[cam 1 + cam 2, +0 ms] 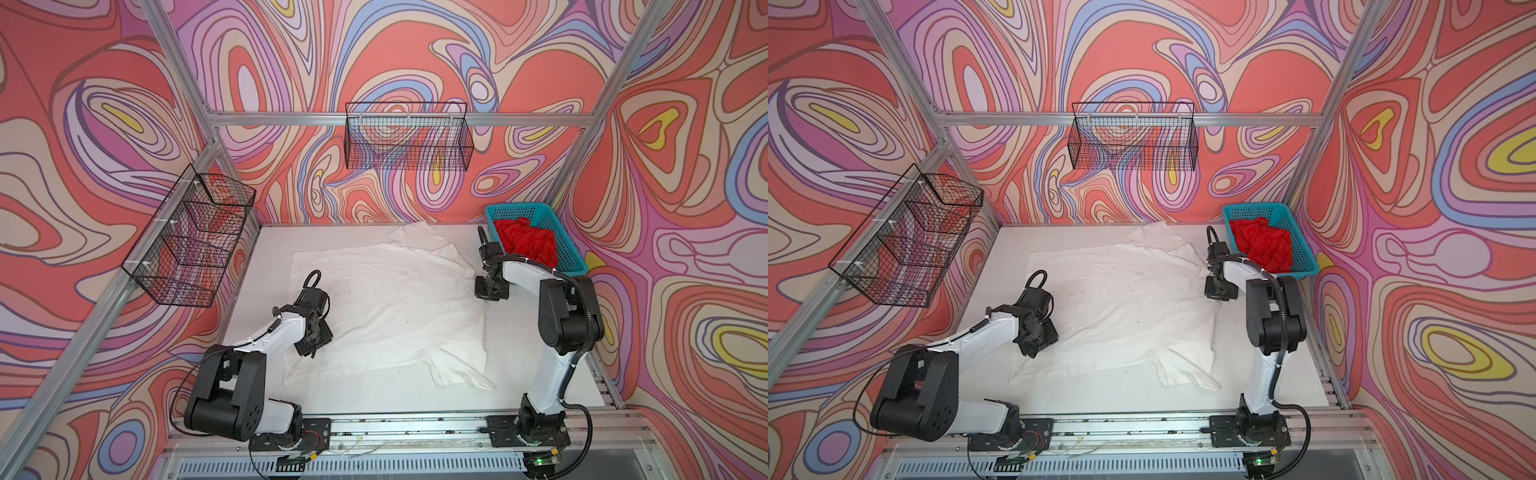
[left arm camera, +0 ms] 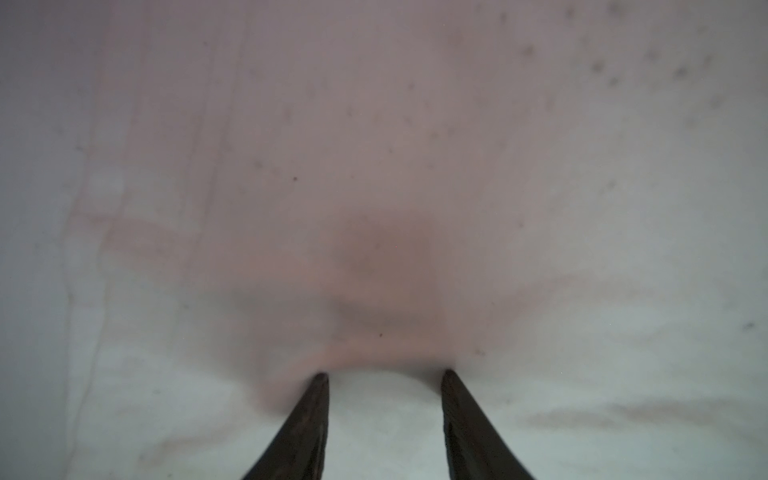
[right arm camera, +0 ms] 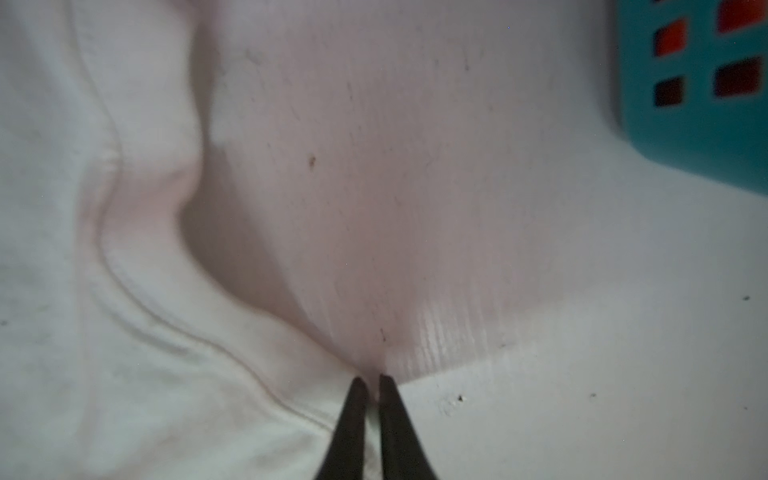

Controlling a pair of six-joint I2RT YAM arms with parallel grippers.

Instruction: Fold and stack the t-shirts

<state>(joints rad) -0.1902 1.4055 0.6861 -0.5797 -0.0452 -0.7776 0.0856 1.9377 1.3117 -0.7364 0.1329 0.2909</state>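
Spread flat over the middle of the white tabletop (image 1: 540,374): large white cloth t-shirt with faint dark specks (image 1: 386,299), seen in both top views (image 1: 1121,307), rumpled along the edge toward the robot bases, one sleeve stretched toward the back wall, the other sleeve lying at the near corner.

Beyond the white t-shirt's right edge, in the far right corner: teal plastic lattice basket (image 1: 569,245), with the bright red cloth t-shirt (image 1: 528,243) bunched up inside it, well apart from the white one. Same basket wall in the right wrist view (image 3: 698,137), red visible through its holes.

Mounted above and left of the white t-shirt on the side frame: black wire tiered rack (image 1: 191,241). Hung above the white t-shirt's far edge on the back rail: black wire basket (image 1: 409,137).

At the white t-shirt's left side, over the cloth: left gripper (image 2: 384,376), jaws parted to a moderate gap, tips pressed into the fabric, nothing pinched between them.

At the white t-shirt's right edge, close to the teal basket: right gripper (image 3: 372,380), jaws drawn nearly together, a thin fold at the shirt's collar caught between the tips, cloth puckered toward them.
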